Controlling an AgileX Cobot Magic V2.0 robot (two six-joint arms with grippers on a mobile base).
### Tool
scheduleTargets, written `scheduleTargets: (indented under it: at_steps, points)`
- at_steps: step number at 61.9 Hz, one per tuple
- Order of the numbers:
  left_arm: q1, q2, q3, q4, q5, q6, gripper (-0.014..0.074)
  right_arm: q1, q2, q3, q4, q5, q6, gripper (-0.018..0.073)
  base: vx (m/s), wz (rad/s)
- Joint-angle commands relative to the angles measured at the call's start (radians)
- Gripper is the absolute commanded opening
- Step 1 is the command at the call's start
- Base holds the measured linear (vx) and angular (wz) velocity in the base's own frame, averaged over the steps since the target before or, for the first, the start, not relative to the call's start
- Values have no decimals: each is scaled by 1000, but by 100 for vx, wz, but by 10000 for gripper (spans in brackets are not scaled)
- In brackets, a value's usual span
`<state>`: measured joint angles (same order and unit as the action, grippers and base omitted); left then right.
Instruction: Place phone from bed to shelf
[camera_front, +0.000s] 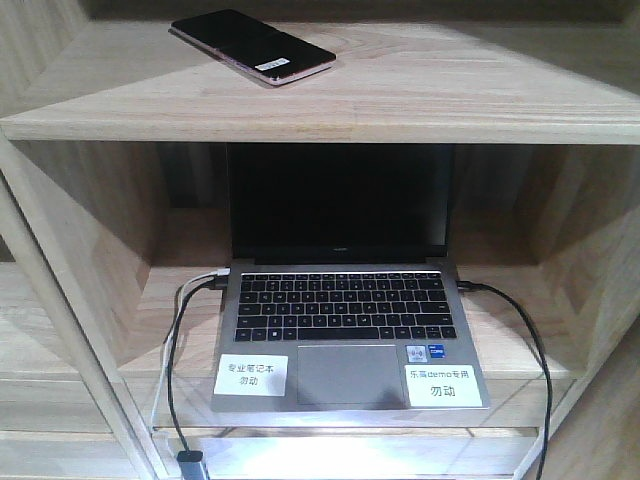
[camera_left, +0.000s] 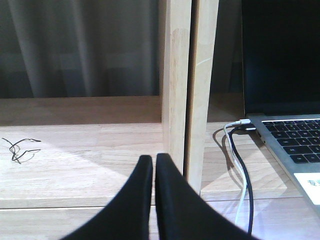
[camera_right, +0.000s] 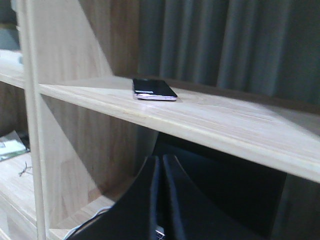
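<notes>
The black phone (camera_front: 252, 46) lies flat on the upper board of the pale-wood shelf (camera_front: 420, 95), towards its left, white sticker near the closer end. The right wrist view shows the phone (camera_right: 153, 89) on the same board of the shelf (camera_right: 215, 122), above and beyond my right gripper (camera_right: 160, 159), which is shut with nothing between its fingers. My left gripper (camera_left: 153, 159) is shut and holds nothing, held back from the shelf and pointing level towards an upright divider (camera_left: 176, 85). The bed is out of view.
An open grey laptop (camera_front: 340, 330) fills the compartment under the phone, with cables (camera_front: 175, 340) at its left and a black cable (camera_front: 530, 340) at its right. The laptop (camera_left: 295, 135) and cables (camera_left: 240, 165) lie right of the divider. A small tangle of wire (camera_left: 19, 148) lies at the left.
</notes>
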<state>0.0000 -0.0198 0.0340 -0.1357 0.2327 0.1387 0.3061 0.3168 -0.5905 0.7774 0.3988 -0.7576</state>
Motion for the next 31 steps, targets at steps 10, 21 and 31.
scheduleTargets:
  at_steps: [10,21,31]
  points:
    - [-4,-6,2,-10,-74,-4,1,-6,-180,91,26,-52,43,-8,0,0]
    - [-4,-6,2,-10,-74,-4,1,-6,-255,151,25,-29,47,-8,0,0]
    - [-4,-6,2,-10,-74,-4,1,-6,-258,158,25,-16,47,-8,0,0]
